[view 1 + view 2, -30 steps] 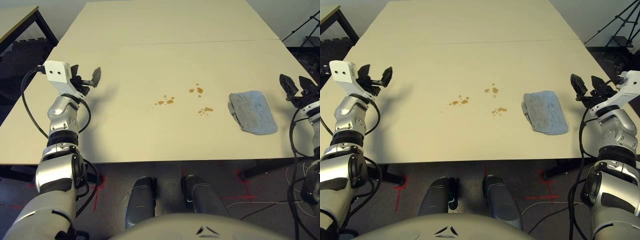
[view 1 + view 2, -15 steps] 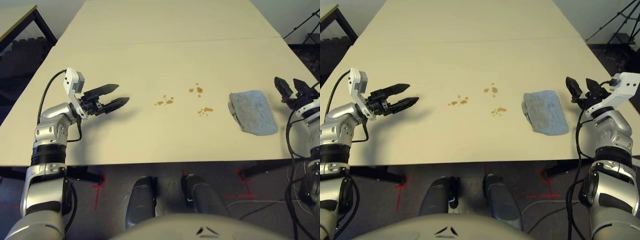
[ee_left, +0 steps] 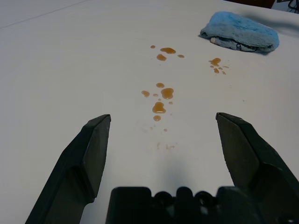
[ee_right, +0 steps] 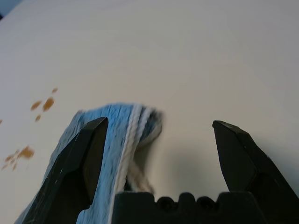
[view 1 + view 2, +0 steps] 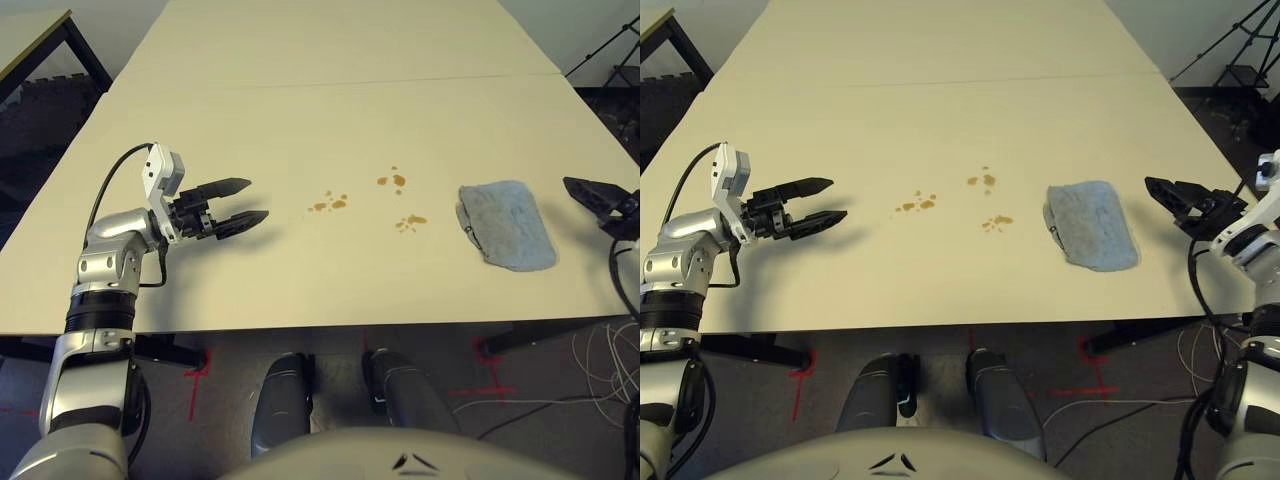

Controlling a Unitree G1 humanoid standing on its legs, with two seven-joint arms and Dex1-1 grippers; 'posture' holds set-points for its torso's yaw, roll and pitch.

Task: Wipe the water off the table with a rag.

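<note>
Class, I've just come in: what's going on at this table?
A two-armed robot is set up to wipe the table, but it holds nothing yet. Its open right gripper is beside the folded blue-grey rag, on the rag's right. The open left gripper hovers left of the spill. Three clusters of brownish droplets lie unwiped between the left gripper and the rag.

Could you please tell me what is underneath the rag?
Bare table shows all around the rag; what lies under it is covered, so I can't tell whether any water is there.
</note>
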